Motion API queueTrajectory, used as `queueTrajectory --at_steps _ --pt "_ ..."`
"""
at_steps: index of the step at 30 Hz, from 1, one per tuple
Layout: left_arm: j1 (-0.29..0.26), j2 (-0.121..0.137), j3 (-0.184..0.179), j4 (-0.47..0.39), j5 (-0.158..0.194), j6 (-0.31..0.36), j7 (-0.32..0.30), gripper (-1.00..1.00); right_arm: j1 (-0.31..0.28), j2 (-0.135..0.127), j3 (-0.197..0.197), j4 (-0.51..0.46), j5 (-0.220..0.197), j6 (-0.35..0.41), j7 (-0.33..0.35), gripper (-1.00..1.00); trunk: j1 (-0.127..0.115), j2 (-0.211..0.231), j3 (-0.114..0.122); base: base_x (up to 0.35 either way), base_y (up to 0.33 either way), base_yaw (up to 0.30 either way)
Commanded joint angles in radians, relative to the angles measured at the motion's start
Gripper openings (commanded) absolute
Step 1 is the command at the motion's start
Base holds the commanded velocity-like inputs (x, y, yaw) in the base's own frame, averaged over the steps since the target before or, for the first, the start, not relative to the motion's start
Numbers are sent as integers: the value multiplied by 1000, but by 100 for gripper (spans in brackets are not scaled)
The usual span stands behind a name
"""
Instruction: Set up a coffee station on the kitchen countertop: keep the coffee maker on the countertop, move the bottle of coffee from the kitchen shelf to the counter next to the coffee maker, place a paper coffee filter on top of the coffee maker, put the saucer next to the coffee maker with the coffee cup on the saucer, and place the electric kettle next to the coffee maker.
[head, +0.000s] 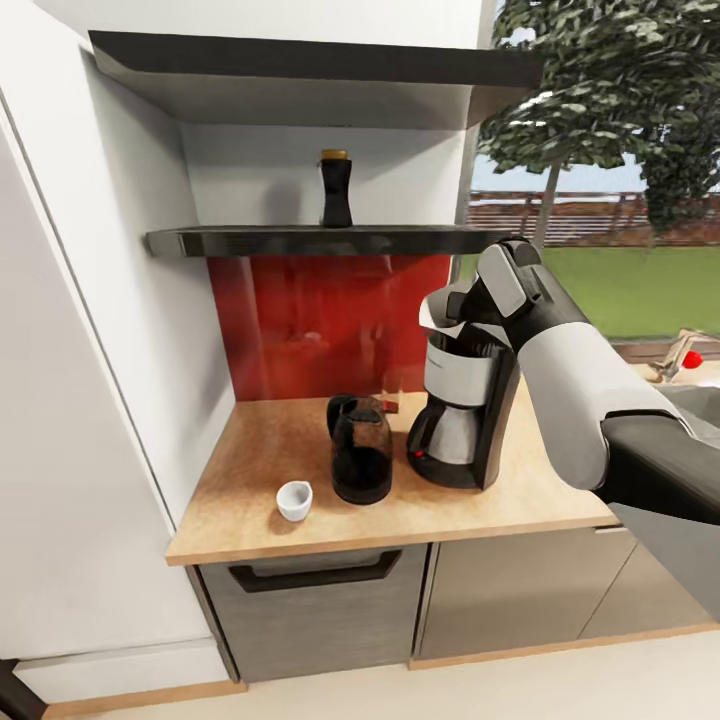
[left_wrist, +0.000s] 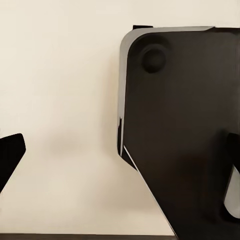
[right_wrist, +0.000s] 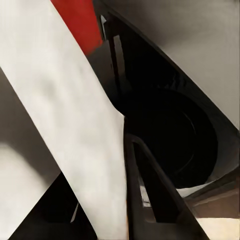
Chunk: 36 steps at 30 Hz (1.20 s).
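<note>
Held thin white paper coffee filter (head: 436, 312) pinched in right hand (head: 462, 312), just above open top of black-and-silver coffee maker (head: 462, 405) on wooden desk (head: 250, 500), filter lying toward machine's left edge, so needed short drop w/ release.

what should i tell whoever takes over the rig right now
Right gripper: at the top of the coffee maker, shut on the white paper filter, which is not yet released.
Left gripper: out of sight of the head camera, state cannot be told.
Coffee bottle: on the shelf, not yet moved.
Kettle: on the counter just left of the coffee maker; looks done.
Cup: on the counter left of the kettle, not on a saucer.
Left: release filter, bring bottle down, saucer under cup.
</note>
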<state>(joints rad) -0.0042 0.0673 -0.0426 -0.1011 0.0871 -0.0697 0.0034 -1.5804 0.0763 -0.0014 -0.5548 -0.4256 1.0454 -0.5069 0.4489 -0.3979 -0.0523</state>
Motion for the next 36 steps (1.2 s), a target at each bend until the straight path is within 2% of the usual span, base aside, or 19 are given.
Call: queueTrajectory --at_steps 1,18,25,36 --pt "0 0 -5 0 9 -2 1 100 -1 0 0 0 -10 2 -10 -100 1 -2 -2 72 44 0" --pt "0 0 -5 0 9 -2 0 100 -1 0 0 -2 -10 2 -10 -100 1 -2 -2 8 5 -1" --pt "0 0 -5 0 9 -2 0 100 -1 0 0 -2 -10 2 -10 -100 1 -2 -2 0 0 -144" --pt "0 0 -5 0 9 -2 0 100 -1 0 0 -2 -10 2 -10 -100 1 -2 -2 66 0 -12"
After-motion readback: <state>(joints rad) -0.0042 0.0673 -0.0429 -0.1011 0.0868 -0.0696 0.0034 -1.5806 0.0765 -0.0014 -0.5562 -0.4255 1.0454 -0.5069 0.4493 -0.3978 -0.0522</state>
